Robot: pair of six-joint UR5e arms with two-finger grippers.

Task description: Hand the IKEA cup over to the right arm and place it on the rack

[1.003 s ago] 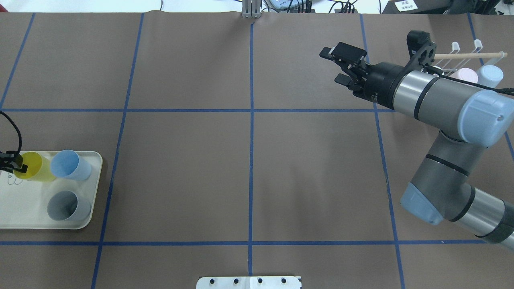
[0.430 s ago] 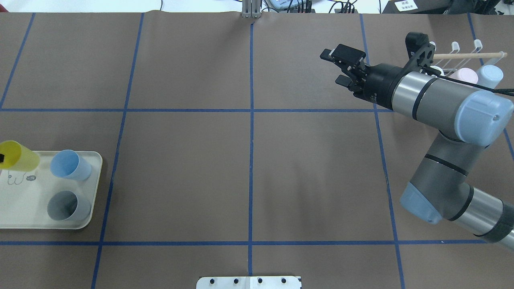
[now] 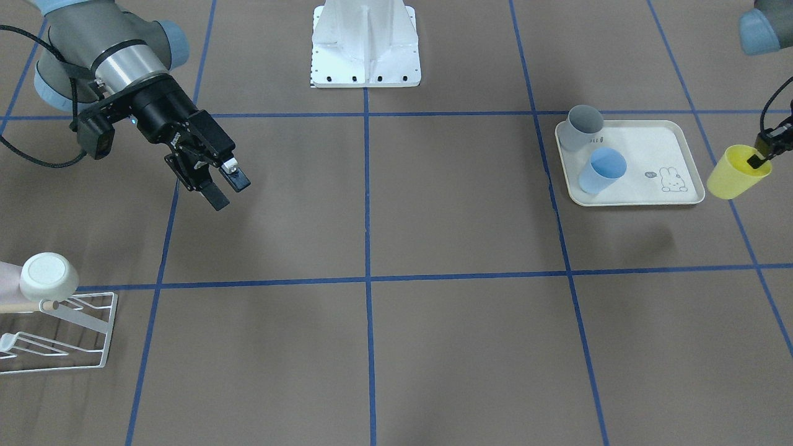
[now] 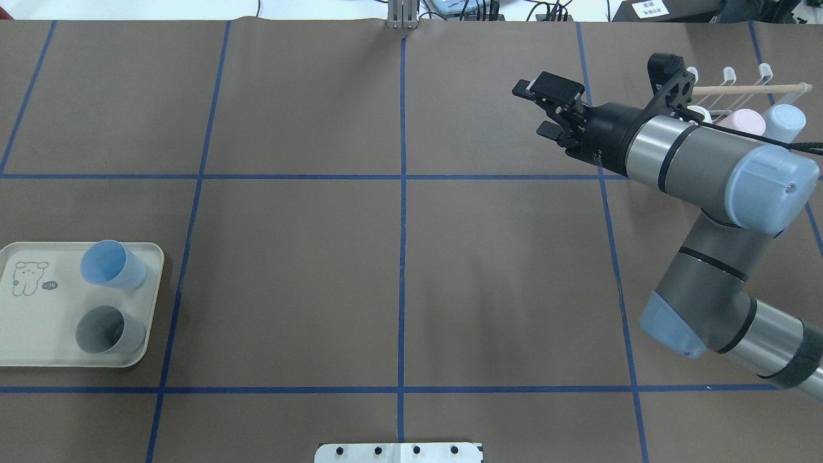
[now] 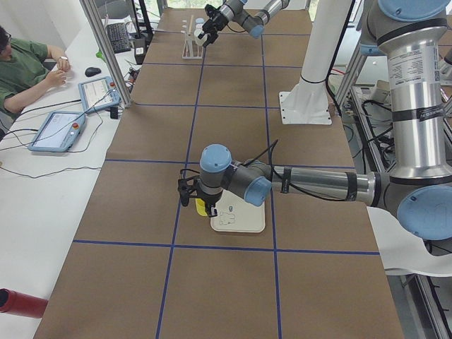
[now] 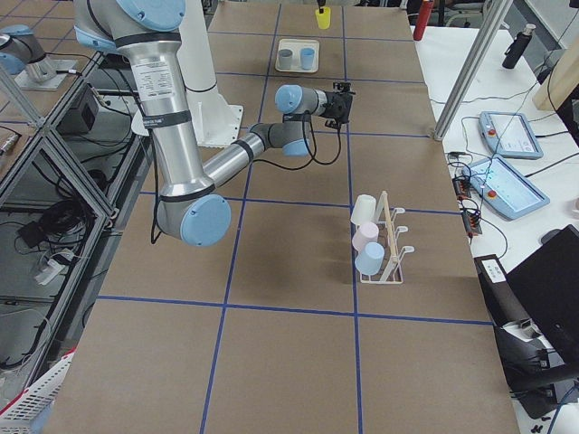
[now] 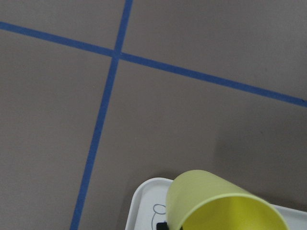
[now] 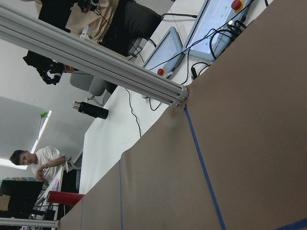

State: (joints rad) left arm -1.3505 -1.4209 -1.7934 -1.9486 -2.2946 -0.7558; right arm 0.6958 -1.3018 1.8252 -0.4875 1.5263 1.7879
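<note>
Brown paper taped into a blue grid covers the table [image 4: 302, 270], and most of its squares lie bare between the two arms.

At the table's left end, the left gripper [image 3: 757, 162] is clamped on the rim of the yellow cup [image 3: 736, 174], one finger inside the mouth and the other outside. The cup tilts and appears to hang clear of the surface, though its height is hard to judge from these angles. Just beside it, toward the table's middle, lies the cream tray [image 3: 644, 145]. A blue cup [image 3: 602, 170] and a grey cup [image 3: 584, 127] stand at the end of the tray farther from this gripper, and the nearer end shows only a printed rabbit. In the left wrist view the cup sits over a tray corner.

Well apart, across the wide uncluttered centre, the right arm [image 4: 701, 161] reaches toward the far edge. The right gripper [image 4: 530, 109] has its fingers spread and nothing between them. The rack [image 4: 739, 90] stands just behind that wrist at the table's right end and holds three upturned cups.
</note>
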